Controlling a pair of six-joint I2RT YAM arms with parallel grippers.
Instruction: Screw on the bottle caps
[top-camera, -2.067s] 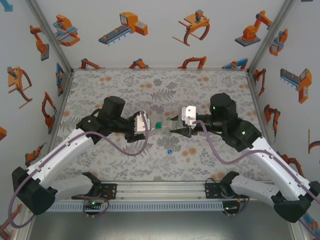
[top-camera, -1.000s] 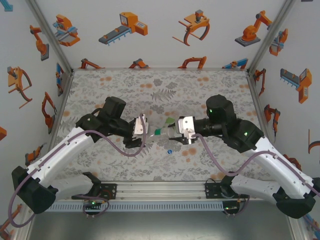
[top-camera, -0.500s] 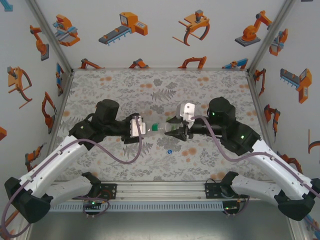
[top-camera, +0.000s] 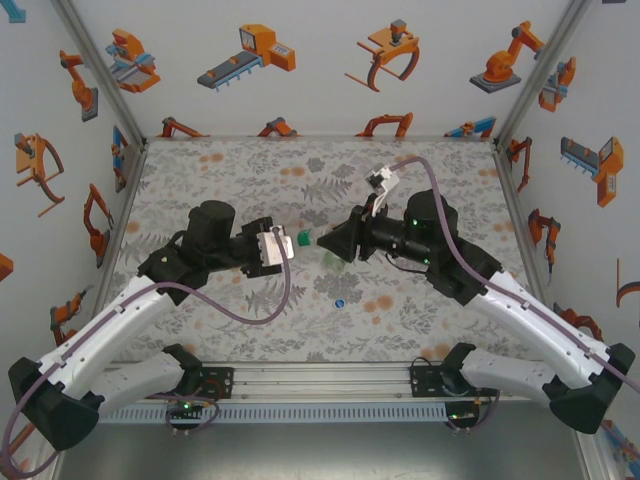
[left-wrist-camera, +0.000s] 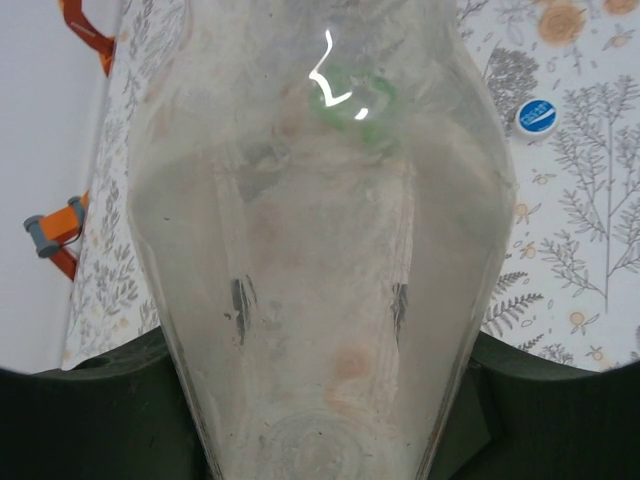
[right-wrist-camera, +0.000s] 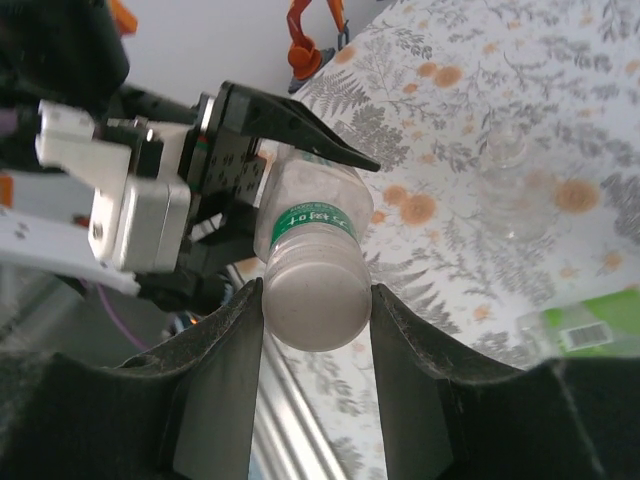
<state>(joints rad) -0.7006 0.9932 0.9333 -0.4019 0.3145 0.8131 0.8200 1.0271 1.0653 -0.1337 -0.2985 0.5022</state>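
A colourless bottle lies level above the table with my left gripper shut on its body. The neck, with a green band, points at my right gripper. That gripper is shut on a white cap sitting on the neck, one finger on each side. In the top view the right gripper meets the bottle's mouth mid-table. A blue cap lies on the mat nearer the arm bases, and it also shows past the bottle as a blue cap.
A green bottle lies on the mat just below the two grippers, and the right wrist view has the same green bottle at its lower right. Another colourless bottle rests on the floral mat beyond. Walls close in the left, right and back.
My right wrist has turned about its axis, swinging its white camera mount up and back. Both grippers have shifted slightly toward the back, still joined at the bottle's neck.
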